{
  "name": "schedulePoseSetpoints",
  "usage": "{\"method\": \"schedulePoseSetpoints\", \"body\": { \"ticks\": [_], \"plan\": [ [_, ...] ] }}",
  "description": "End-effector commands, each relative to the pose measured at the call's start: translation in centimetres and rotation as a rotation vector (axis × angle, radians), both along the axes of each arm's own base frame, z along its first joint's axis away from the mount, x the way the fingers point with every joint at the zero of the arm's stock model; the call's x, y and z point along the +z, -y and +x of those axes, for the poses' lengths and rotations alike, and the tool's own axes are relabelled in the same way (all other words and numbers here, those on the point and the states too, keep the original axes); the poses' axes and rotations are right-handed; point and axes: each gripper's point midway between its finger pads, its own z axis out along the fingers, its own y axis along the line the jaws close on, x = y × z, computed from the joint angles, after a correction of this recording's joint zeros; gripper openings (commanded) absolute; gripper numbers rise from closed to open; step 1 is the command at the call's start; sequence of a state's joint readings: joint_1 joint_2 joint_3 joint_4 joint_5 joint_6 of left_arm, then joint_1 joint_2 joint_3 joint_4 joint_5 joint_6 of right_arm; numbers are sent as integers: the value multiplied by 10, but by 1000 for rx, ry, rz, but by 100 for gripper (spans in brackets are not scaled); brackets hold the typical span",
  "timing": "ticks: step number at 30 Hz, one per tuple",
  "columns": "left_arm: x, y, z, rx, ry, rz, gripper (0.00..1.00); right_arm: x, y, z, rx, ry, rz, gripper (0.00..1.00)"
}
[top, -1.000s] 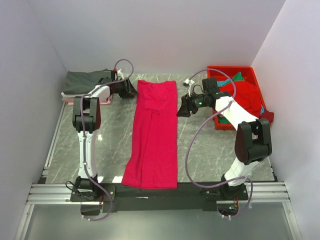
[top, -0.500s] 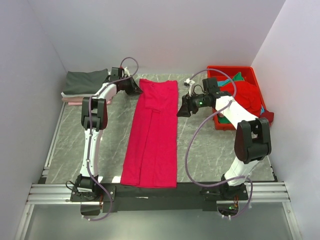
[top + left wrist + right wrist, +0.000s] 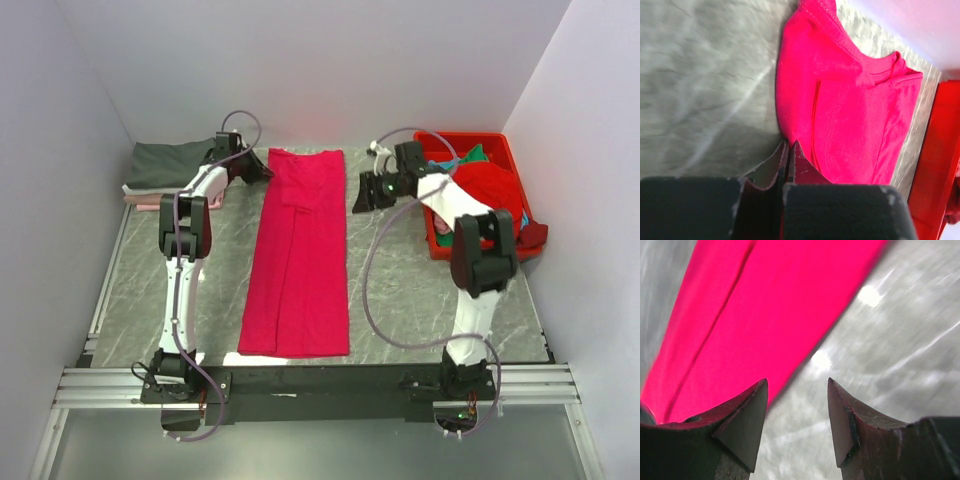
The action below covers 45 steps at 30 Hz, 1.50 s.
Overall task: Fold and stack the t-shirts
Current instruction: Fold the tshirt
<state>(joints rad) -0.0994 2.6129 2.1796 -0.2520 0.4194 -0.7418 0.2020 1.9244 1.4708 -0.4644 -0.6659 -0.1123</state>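
Now that the crimson-pink t-shirt (image 3: pixel 298 270), a long strip reaching from the near edge of the table (image 3: pixel 410 290), has shifted left and farther, alignment appears under way. At its far-left corner the left gripper (image 3: pixel 788 146) jaws have closed on the cloth. The right gripper (image 3: pixel 796 390) jaws stand open beside the far-right edge.

Crimson-pink t-shirt (image 3: pixel 297 260): folded lengthwise into a long narrow strip, flat, left of the red bin (image 3: pixel 460 136), collar end farthest away, left edge near the collar pinched in the left pincer (image 3: pixel 788 150). Red t-shirt (image 3: pixel 495 190): crumpled inside the bin, with the teal-green t-shirt (image 3: pixel 470 157) at its far side. Dark grey t-shirt (image 3: pixel 170 163): folded, on top of pale folded shirts (image 3: pixel 145 203), far left of the bin.
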Motion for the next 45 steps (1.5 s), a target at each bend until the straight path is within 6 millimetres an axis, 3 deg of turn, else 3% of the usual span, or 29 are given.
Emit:
{"method": "schedulePoseSetpoints", "body": {
  "ticks": [1, 2, 3, 4, 5, 7, 8, 13, 14, 16, 18, 19, 20, 24, 25, 26, 27, 28, 29, 34, 41, 42, 45],
  "plan": [
    [15, -25, 13, 93, 30, 41, 0, -15, 2, 54, -231, -84, -3, 58],
    [19, -23, 14, 83, 46, 33, 5, -5, -5, 69, -240, -74, 29, 58],
    [24, -21, 14, 73, 59, 25, 13, -10, -9, 75, -248, -98, 45, 58],
    [29, -21, 14, 63, 66, 16, 29, -27, -15, 79, -272, -154, 60, 58],
    [38, -22, 13, 57, 83, 9, 35, -20, -24, 89, -270, -140, 88, 58],
    [52, -25, 12, 49, 108, 9, 47, -35, -34, 96, -306, -186, 100, 58],
    [68, -28, 10, 47, 132, 12, 50, -31, -39, 104, -321, -168, 100, 58],
    [133, -44, -2, 31, 242, 44, 57, -53, -36, 125, -481, -210, 65, 56],
    [154, -46, -12, 29, 274, 51, 57, -54, -35, 127, -491, -210, 67, 56],
    [177, -48, -23, 17, 330, 79, 58, -61, -38, 128, -500, -223, 71, 54],
    [205, -53, -43, 10, 379, 112, 59, -63, -43, 128, -484, -237, 86, 52],
    [233, -55, -55, 10, 429, 121, 59, -69, -45, 129, -487, -255, 86, 49],
    [228, -58, -66, 5, 418, 128, 60, -72, -47, 128, -482, -265, 91, 48],
    [258, -63, -114, -18, 478, 109, 60, -83, -53, 128, -471, -307, 113, 41],
    [280, -73, -130, -5, 522, 118, 60, -88, -53, 126, -467, -324, 111, 35],
    [269, -74, -144, -13, 495, 134, 61, -86, -54, 128, -462, -320, 116, 32],
    [270, -75, -155, -16, 495, 142, 61, -86, -53, 129, -463, -321, 118, 28],
    [291, -74, -175, -22, 545, 148, 61, -85, -51, 133, -467, -319, 124, 19],
    [275, -74, -189, -32, 511, 153, 61, -82, -51, 135, -464, -311, 128, 15],
    [276, -69, -251, -83, 528, 180, 63, -71, -34, 156, -478, -262, 123, 2],
    [218, -64, -310, -188, 364, 202, 64, -69, -6, 173, -516, -241, 132, 5],
    [213, -64, -314, -189, 349, 198, 63, -70, -4, 174, -511, -235, 129, 7],
    [199, -58, -331, -200, 302, 157, 64, -59, -1, 171, -460, -193, 105, 29]
  ]
}}
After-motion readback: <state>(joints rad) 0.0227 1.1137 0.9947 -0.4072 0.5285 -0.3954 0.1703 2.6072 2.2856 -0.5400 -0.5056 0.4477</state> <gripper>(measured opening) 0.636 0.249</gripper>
